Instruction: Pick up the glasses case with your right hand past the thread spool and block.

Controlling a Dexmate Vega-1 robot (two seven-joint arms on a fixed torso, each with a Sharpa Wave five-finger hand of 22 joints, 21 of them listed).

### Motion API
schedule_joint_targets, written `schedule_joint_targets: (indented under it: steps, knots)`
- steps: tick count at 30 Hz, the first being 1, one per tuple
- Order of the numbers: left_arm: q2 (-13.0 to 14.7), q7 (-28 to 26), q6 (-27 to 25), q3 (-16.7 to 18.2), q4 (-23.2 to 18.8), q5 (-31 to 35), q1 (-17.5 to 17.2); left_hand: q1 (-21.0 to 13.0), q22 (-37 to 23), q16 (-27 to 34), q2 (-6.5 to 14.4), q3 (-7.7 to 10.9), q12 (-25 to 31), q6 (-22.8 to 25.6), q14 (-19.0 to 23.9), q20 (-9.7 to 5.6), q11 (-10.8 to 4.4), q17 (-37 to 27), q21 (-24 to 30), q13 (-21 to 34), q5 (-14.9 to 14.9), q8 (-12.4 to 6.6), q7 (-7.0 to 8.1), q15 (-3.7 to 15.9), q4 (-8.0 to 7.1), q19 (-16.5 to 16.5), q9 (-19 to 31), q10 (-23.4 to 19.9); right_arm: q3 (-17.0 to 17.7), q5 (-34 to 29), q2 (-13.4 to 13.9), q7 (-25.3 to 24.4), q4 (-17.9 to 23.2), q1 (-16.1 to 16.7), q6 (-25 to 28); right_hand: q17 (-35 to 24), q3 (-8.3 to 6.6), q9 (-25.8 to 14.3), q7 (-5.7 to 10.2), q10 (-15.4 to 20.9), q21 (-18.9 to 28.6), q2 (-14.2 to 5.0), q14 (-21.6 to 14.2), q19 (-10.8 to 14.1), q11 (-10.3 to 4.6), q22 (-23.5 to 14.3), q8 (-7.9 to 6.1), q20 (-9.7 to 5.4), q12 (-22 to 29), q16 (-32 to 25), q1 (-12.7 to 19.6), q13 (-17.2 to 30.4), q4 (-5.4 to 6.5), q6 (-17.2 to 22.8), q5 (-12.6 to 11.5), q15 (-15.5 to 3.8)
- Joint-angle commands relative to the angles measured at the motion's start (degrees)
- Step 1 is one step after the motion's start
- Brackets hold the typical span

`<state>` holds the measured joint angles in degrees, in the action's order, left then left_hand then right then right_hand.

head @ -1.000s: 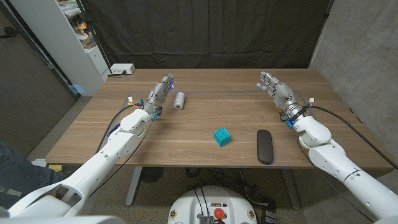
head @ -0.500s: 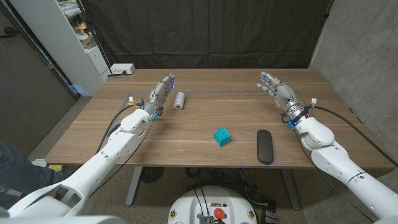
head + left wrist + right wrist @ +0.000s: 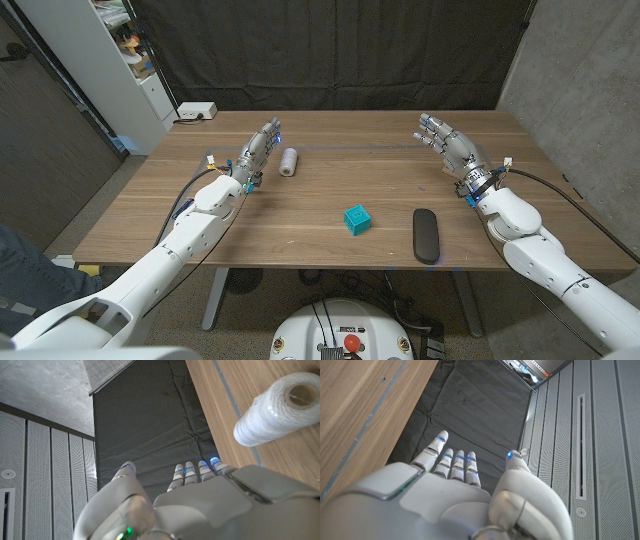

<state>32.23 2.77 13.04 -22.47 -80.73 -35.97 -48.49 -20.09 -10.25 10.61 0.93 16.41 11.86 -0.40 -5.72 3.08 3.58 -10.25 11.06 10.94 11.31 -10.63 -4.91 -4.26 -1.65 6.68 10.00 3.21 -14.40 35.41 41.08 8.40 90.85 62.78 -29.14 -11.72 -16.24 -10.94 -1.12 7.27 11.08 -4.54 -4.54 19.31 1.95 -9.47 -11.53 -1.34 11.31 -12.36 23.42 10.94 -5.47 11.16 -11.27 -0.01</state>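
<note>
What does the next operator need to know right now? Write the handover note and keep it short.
Right hand: holds nothing, fingers apart, raised over the table's far right part, well behind the glasses case.
Left hand: holds nothing, fingers extended, just left of the thread spool, which lies on its side.
Glasses case: black, lying near the front edge of the table, on the right.
Block: teal, just left of the case, apart from it.
Done: nothing; the case is untouched.
Left: bring the right hand back toward the front edge, grip the case and lift it.
</note>
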Motion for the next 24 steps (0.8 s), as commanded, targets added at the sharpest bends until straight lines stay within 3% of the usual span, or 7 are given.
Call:
schedule_joint_targets:
  steps: [1,24]
  knots:
    - [0.05,-0.05,-0.45,-0.34,0.00,0.43,0.63,-0.18,-0.10,0.13,0.72,0.29,0.13,0.19,-0.47,0.05,-0.12,-0.11,0.25,0.05,-0.17,-0.11,-0.13,0.02,0.31,0.34,0.21,0.03,0.71,-0.48,1.32,1.54,-0.08,0.38,-1.53,-0.10,-0.25,-0.15,0.69,0.46,0.50,-0.06,-0.44,0.49,-0.11,-0.18,-0.23,0.00,0.39,-0.47,0.45,0.12,-0.14,0.07,-0.56,0.05]
    - [0.50,-1.27,-1.85,-0.81,-1.70,1.38,0.54,-0.19,-0.10,0.14,0.86,0.23,0.10,0.22,-0.42,0.14,-0.25,-0.11,0.28,0.05,-0.21,-0.10,-0.08,0.05,0.50,0.36,0.22,0.06,2.43,-0.21,4.61,6.19,-0.05,1.97,-5.44,-0.13,-0.10,-0.19,1.14,0.24,0.39,0.19,-0.74,0.73,-0.24,-0.17,-0.17,0.11,0.22,-0.44,0.23,0.14,-0.24,0.08,-0.52,-0.09]
